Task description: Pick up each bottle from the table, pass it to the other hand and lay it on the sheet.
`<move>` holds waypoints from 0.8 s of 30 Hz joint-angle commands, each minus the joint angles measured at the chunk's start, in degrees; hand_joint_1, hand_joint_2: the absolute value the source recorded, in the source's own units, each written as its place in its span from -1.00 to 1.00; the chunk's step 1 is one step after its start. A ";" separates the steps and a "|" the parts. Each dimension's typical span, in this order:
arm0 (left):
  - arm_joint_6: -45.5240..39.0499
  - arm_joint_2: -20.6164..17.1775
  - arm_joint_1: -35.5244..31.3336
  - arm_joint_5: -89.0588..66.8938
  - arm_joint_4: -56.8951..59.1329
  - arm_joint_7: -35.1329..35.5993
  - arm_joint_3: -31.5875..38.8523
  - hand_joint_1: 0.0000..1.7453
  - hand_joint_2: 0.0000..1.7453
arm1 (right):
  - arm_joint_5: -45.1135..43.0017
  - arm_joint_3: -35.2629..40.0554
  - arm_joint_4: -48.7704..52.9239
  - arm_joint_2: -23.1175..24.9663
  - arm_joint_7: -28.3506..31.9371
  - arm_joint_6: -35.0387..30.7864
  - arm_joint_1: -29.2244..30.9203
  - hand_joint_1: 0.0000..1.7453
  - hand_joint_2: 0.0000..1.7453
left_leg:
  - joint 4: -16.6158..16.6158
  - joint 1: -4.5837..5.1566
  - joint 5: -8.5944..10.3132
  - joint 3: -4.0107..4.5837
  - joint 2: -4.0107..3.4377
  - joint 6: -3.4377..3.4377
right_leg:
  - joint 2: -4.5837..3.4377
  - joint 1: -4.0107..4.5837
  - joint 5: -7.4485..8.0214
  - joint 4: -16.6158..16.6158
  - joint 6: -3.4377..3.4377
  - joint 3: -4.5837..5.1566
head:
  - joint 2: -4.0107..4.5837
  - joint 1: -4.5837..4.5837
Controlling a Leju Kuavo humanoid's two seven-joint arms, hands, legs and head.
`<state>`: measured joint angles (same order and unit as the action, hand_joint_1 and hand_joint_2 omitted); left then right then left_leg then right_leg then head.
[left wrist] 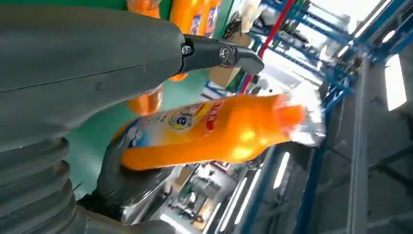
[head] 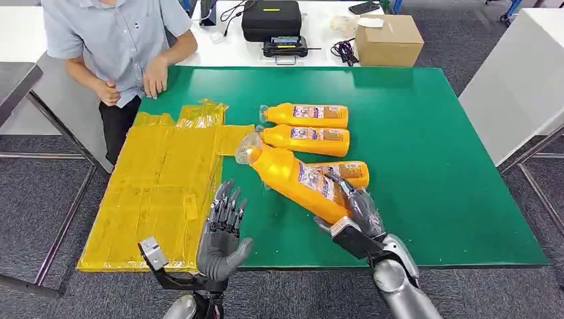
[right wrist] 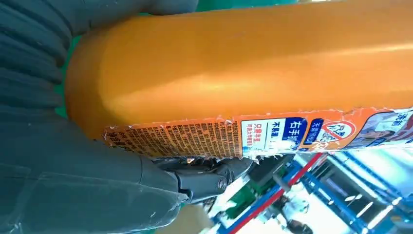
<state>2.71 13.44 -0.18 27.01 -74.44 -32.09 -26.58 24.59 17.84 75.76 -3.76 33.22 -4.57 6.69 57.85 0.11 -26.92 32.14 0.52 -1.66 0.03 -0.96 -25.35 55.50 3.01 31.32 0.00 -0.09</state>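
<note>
On the green table (head: 432, 166), right hand (head: 356, 212) gripping the orange bottle (head: 292, 176) by its bottom, tilting its cap toward the left hand (head: 223, 232), fingers spread and waiting beside the yellow sheet (head: 159, 179).

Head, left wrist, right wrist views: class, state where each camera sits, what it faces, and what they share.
Head view: high on the body, looking down at the green table; both arms show.
Left wrist view: behind the open left hand, facing the held bottle.
Right wrist view: behind the right hand, close against the bottle it grips.
Shared: all three show that bottle.
</note>
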 commanded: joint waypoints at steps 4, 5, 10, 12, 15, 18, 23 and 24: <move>-1.48 -0.22 -6.98 -1.61 8.20 -0.43 -0.41 -1.00 1.00 | -0.11 10.14 -5.60 3.30 1.17 3.36 4.11 1.00 1.00 | -0.04 -0.02 0.01 -0.10 -0.13 0.07 | -0.11 0.03 0.04 -0.03 -0.10 -0.06 | 0.00 0.02; -2.60 0.04 -7.60 -2.00 9.02 -0.72 -0.21 -1.00 1.00 | -0.14 11.05 -6.68 3.44 1.21 3.42 4.71 1.00 1.00 | -0.02 -0.02 0.02 -0.04 -0.11 0.06 | -0.08 0.03 0.04 -0.01 -0.08 -0.02 | 0.00 0.00; -4.67 0.76 -9.75 -2.16 11.34 -1.24 0.53 -1.00 1.00 | -0.15 14.42 -8.45 4.35 1.85 3.81 6.09 1.00 1.00 | -0.04 -0.03 0.03 -0.09 -0.13 0.08 | -0.10 0.04 0.05 -0.03 -0.09 -0.06 | 0.00 0.00; -5.40 1.05 -10.19 -1.83 11.96 -1.51 1.15 -1.00 1.00 | -0.45 15.31 -8.38 4.52 2.29 4.18 6.44 1.00 1.00 | -0.03 -0.06 0.01 -0.12 -0.16 0.10 | -0.13 0.07 0.05 -0.03 -0.12 -0.08 | 0.00 0.00; -5.46 1.24 -10.48 -1.20 11.99 -1.74 1.82 -1.00 1.00 | -0.51 16.28 -8.65 4.44 2.41 4.50 7.00 1.00 1.00 | -0.01 -0.06 0.00 -0.11 -0.15 0.11 | -0.12 0.07 0.03 -0.01 -0.13 -0.08 | 0.00 0.02; -5.45 1.17 -10.55 -1.17 11.90 -1.74 1.89 -1.00 1.00 | -0.50 16.39 -8.71 4.50 2.40 4.52 7.06 1.00 1.00 | -0.01 -0.04 0.01 -0.10 -0.13 0.10 | -0.10 0.05 0.03 -0.01 -0.12 -0.08 | 0.00 0.00; -2.17 0.89 -9.97 1.25 9.98 -1.85 1.89 -1.00 1.00 | -1.50 17.28 -11.31 4.61 2.52 5.45 8.02 1.00 1.00 | -0.01 -0.03 0.02 -0.03 -0.07 0.06 | -0.05 0.03 0.03 -0.01 -0.07 -0.03 | 0.00 0.00; -1.00 0.73 -9.82 1.96 9.48 -1.77 1.90 -1.00 1.00 | -1.99 17.39 -12.48 4.84 2.74 5.88 8.34 1.00 1.00 | -0.02 -0.05 0.01 -0.09 -0.14 0.10 | -0.11 0.06 0.04 -0.02 -0.12 -0.06 | 0.00 0.02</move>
<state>-2.04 14.64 -7.83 26.29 -67.12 -34.10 -25.79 23.96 31.34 71.02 0.74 35.36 -0.20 10.79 57.85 0.11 -26.90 32.15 0.53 -1.66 0.04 -0.96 -25.35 55.52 3.01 31.32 0.00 -0.07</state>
